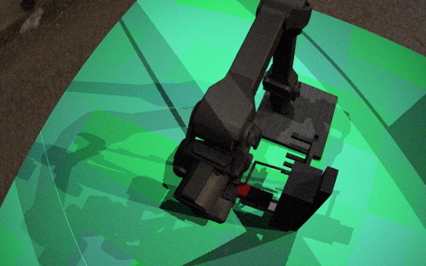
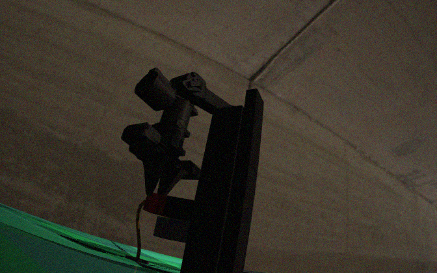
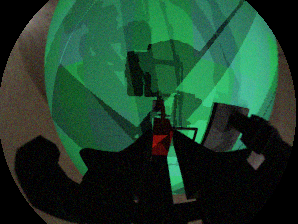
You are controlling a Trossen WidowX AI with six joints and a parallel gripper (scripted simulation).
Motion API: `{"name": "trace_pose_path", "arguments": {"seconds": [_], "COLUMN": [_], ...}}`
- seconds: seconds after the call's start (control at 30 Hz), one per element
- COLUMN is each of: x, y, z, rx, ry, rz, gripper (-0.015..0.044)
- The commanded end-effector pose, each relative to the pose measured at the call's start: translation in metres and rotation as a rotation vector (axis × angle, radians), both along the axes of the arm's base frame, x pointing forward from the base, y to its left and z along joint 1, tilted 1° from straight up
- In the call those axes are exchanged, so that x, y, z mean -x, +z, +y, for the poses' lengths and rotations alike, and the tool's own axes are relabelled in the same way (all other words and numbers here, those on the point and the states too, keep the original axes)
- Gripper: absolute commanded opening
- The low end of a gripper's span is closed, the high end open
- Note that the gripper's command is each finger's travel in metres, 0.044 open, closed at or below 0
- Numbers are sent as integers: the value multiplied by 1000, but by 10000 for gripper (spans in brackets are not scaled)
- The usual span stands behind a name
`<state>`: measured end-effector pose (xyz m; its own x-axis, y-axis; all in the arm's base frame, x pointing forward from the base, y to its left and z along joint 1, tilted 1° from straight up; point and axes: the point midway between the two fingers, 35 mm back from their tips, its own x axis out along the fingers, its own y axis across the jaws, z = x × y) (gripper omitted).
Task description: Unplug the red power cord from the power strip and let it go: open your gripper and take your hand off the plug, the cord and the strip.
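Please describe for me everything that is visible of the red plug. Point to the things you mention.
The red, boxy plug [image 1: 243, 190] [image 2: 154, 203] [image 3: 160, 145] looks like matte plastic. It lies roughly level above the green surface, one end meeting a dark block [image 1: 260, 196] [image 2: 178, 207]. From the other, a thin brownish-orange cord [image 2: 138, 227] curves down. The tool's fingertips are at its upper side; they appear to grip it.
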<state>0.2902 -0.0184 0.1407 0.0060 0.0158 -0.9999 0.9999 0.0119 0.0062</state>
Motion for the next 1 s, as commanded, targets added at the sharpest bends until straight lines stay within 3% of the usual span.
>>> {"name": "trace_pose_path", "arguments": {"seconds": [0.0,0.27,0.43,0.97], "x": [0,-2,0,0], "y": [0,4,12,12], "z": [0,-21,-60,-60], "rx": [5,7,10,10], "ry": [-7,-7,-7,-7], "rz": [-1,-1,-1,-1], "gripper": [236,440,440,440]}}
